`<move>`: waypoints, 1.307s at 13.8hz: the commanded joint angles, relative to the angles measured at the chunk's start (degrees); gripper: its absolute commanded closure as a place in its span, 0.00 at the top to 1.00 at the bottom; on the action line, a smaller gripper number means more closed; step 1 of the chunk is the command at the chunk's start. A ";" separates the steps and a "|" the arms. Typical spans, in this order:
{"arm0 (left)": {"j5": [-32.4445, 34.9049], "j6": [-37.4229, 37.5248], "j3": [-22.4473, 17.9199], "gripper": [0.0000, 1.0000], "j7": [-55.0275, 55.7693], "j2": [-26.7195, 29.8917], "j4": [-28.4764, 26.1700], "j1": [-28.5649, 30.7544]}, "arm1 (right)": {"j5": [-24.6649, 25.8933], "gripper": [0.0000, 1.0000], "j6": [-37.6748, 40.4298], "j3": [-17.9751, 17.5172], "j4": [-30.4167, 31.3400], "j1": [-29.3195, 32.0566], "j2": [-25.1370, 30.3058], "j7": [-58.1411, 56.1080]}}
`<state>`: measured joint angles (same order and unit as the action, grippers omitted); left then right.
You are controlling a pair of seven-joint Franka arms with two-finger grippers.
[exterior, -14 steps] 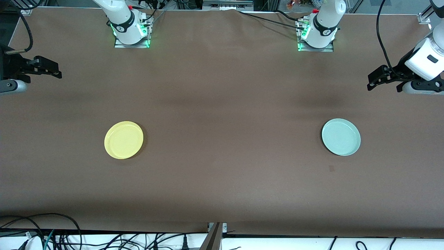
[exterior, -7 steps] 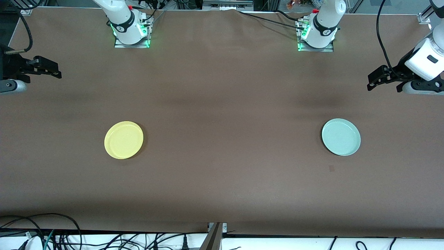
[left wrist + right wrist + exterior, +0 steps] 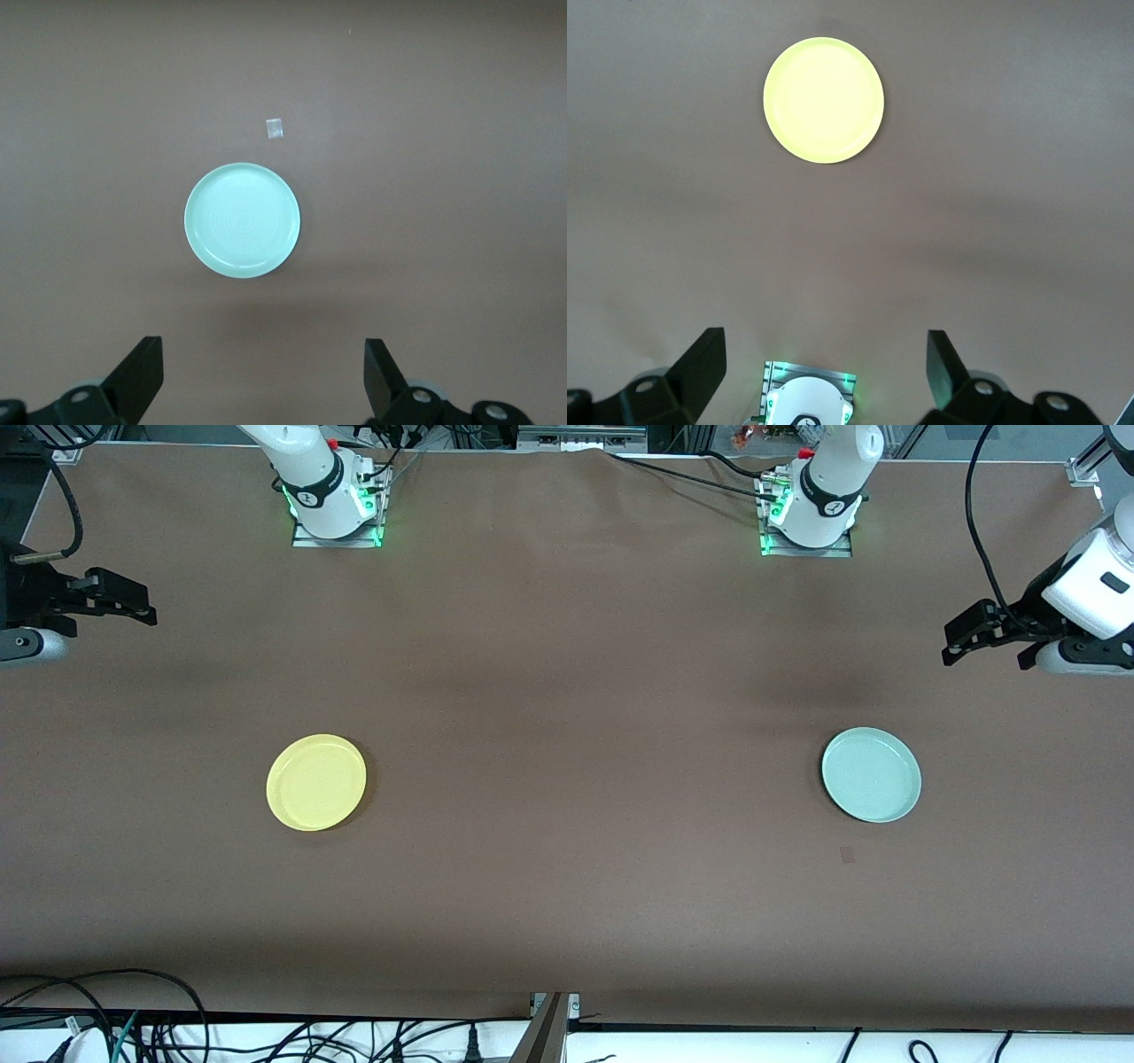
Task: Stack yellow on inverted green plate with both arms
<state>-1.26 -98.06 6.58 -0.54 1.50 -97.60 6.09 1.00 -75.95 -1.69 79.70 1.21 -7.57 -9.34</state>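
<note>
The yellow plate point(image 3: 316, 782) point(image 3: 823, 99) lies flat on the brown table toward the right arm's end. The green plate point(image 3: 871, 774) point(image 3: 242, 220) lies flat toward the left arm's end, hollow side up as far as I can see. My left gripper point(image 3: 988, 646) point(image 3: 263, 354) hangs open and empty over the table edge at its own end, apart from the green plate. My right gripper point(image 3: 133, 607) point(image 3: 824, 350) hangs open and empty over the table at the other end, well clear of the yellow plate.
Both arm bases point(image 3: 337, 509) point(image 3: 806, 522) stand lit green along the table edge farthest from the front camera. A small square mark point(image 3: 847, 856) point(image 3: 275, 128) lies on the table near the green plate. Cables point(image 3: 177, 1027) run below the nearest edge.
The left gripper has shifted slightly toward its end of the table. The right arm and both plates have not moved.
</note>
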 commanded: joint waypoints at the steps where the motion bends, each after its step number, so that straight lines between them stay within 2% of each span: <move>1: -0.41 1.81 -0.51 1.00 -0.16 -3.26 5.40 0.24 | 0.06 1.00 -0.08 0.02 -0.07 0.11 0.10 0.55; 4: -0.32 5.23 -0.26 1.00 -0.07 -3.43 5.58 0.07 | 0.06 1.00 -0.08 0.28 -0.16 0.37 -0.43 -0.32; 7: 2.58 7.96 0.80 1.00 -0.51 -7.39 5.66 -0.29 | -0.03 1.00 -0.08 0.20 -0.16 0.29 -0.43 -0.41; 13: 2.93 12.00 0.80 1.00 -0.60 -6.17 8.30 0.16 | -0.12 1.00 -0.34 0.28 -0.16 0.29 -0.87 -0.50; 18: 3.02 12.02 0.71 1.00 1.50 -2.74 5.67 0.24 | -1.08 1.00 -3.07 0.28 0.19 0.55 -1.30 0.38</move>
<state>0.25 -86.21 6.98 -0.17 -2.60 -90.11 6.10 0.84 -77.95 -1.41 79.71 1.36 -8.82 -9.36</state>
